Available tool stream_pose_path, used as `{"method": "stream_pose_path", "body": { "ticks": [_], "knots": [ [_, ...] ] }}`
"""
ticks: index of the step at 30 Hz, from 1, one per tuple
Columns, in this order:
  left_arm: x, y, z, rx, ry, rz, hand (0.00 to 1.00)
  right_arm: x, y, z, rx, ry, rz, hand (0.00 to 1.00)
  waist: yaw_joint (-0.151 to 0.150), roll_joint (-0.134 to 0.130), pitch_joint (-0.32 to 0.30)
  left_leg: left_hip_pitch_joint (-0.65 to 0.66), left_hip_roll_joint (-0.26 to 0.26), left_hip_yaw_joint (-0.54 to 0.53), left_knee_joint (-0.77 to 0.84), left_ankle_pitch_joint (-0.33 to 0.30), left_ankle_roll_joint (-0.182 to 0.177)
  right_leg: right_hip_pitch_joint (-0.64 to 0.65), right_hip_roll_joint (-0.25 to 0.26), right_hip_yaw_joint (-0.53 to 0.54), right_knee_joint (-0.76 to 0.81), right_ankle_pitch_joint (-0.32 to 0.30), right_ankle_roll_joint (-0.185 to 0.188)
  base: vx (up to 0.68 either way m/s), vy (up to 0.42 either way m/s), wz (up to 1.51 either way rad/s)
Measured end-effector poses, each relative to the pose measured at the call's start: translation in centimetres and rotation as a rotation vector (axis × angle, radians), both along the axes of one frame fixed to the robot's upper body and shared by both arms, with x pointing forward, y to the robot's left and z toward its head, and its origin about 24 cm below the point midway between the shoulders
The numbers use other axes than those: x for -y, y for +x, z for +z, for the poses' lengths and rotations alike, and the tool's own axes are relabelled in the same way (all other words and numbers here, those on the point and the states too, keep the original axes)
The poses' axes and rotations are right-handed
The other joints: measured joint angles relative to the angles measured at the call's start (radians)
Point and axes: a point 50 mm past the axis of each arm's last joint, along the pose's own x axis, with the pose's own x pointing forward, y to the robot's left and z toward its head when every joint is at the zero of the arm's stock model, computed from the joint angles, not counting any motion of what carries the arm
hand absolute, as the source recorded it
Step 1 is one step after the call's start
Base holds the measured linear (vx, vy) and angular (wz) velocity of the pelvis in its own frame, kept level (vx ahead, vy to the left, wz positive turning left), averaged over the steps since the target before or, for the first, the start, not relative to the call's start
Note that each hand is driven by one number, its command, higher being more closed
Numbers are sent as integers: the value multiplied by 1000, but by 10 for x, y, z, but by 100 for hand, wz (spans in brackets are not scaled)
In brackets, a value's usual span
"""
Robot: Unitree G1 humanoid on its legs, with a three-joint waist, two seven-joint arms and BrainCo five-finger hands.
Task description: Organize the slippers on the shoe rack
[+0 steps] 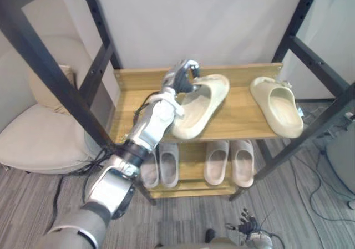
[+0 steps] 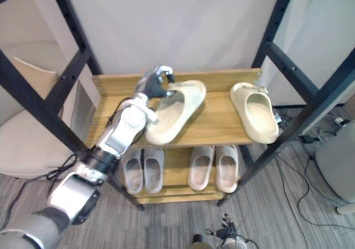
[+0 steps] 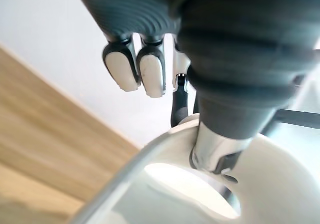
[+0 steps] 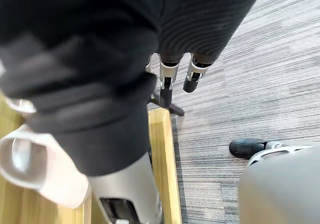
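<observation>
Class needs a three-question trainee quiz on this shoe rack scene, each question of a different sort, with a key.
1. True or false: the left hand grips a cream slipper on the top shelf.
2. How many slippers lie on the lower shelf? A two, B four, C six.
3. Fill in: the other cream slipper lies to the robot's ____ of the held one.
Key: 1 true; 2 B; 3 right.
</observation>
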Motion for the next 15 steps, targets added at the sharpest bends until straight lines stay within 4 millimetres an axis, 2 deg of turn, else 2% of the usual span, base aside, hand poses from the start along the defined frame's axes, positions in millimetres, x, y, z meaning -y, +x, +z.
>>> {"method": "stream_pose_path", "body": {
  "ticks": [9,15],
  "knots": [
    [20,3,20,39,7,-37,100,7,-13,-2,-28,-16,-27,0,-11,15,11,2,-5,28,0,-1,3,-37,-8,32,49,-13,6,-26,11,-9],
    [25,7,17,13,5,-20,100,11,-21,0,-24,-14,-74,0,-21,28,16,-8,-6,34,0,0,4,-58,-11,38,64,-18,7,-7,5,-3]
  ]
}}
